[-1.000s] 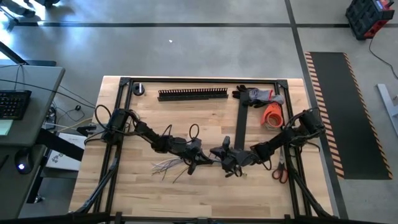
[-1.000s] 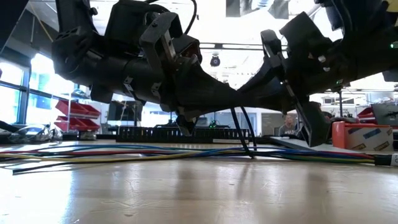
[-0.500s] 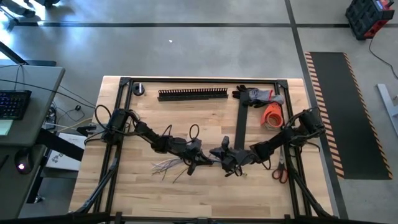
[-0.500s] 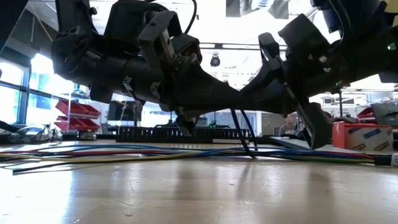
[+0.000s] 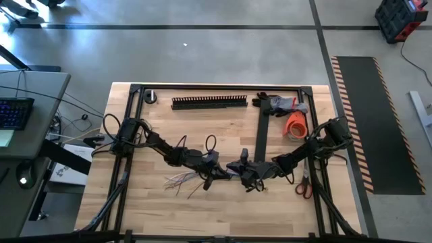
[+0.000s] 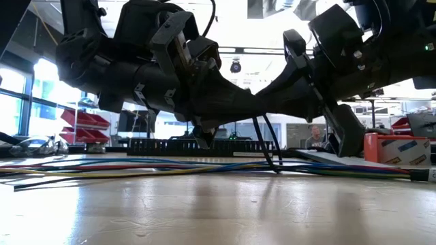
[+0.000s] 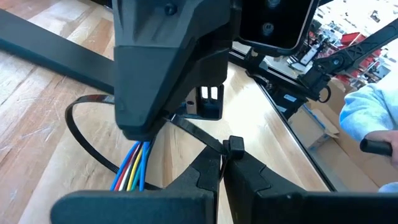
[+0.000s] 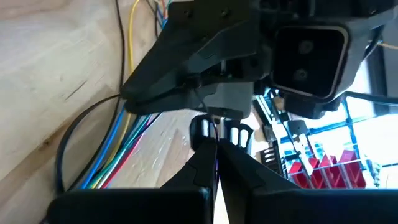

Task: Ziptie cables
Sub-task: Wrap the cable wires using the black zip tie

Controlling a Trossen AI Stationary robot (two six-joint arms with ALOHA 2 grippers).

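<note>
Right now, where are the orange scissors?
In the high view the scissors lie on the table's right side, by the frame rail, just in front of the right arm, with the orange tape roll farther back.

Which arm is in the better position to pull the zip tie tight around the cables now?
Probably the right. The left gripper is shut on the zip tie at its head, anchoring the loop around the cables. The right gripper is shut on the strap, so it can pull away.

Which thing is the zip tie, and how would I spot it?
Find the middle of the wooden table, where the left gripper and right gripper meet. The zip tie is the thin black loop around the cables, which are colourful, unlike it.
</note>
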